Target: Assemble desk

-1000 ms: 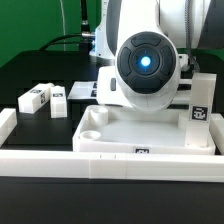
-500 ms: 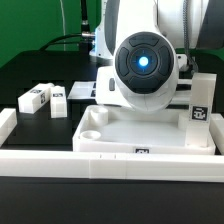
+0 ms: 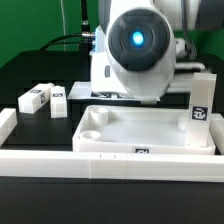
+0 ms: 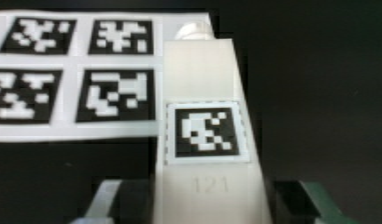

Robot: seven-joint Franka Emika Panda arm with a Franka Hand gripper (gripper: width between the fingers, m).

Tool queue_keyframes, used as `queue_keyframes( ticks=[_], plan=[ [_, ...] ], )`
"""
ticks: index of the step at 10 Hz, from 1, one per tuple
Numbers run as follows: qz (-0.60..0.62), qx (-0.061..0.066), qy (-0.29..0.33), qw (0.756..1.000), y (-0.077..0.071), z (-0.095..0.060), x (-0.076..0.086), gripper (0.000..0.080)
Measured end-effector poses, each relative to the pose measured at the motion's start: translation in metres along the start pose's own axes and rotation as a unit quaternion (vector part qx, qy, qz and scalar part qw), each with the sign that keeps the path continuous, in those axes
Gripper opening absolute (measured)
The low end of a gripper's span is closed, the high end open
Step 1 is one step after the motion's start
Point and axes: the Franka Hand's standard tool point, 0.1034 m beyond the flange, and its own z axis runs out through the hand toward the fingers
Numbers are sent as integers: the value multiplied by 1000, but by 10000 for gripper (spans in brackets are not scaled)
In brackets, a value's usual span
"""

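Note:
In the wrist view my gripper (image 4: pixel 209 203) is shut on a white desk leg (image 4: pixel 206 110) with a black tag; a dark pad presses each side of it. The leg reaches out beside the marker board (image 4: pixel 72 75). In the exterior view the arm's wrist (image 3: pixel 140 45) hides the gripper and this leg, above the back of the desk top (image 3: pixel 150 126). The desk top is a white tray with a round socket at each corner. One leg (image 3: pixel 198 103) stands upright at its near corner on the exterior view's right. Two more legs (image 3: pixel 35 97) (image 3: pixel 58 101) lie on the black table at the exterior view's left.
A long white border rail (image 3: pixel 100 165) runs along the front of the desk top, with a shorter rail (image 3: pixel 5 125) at the exterior view's left. The marker board (image 3: pixel 82 90) lies behind the desk top. Cables hang behind the arm.
The arm's wrist has risen and shifted a little toward the exterior view's left, uncovering more of the desk top. The loose legs and the upright leg have not moved.

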Motion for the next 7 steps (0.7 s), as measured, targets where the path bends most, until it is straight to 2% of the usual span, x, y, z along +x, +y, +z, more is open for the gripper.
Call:
queue_keyframes(
  ticks=[1, 2, 6, 7],
  plan=[
    [-1, 5, 6, 1000, 2, -18, -10, 288],
    [-1, 6, 12, 1000, 1, -28, -13, 288],
    [-7, 5, 45, 999, 1, -35, -5, 289],
    [-28, 2, 91, 995, 4, -52, -2, 290]
  ],
)
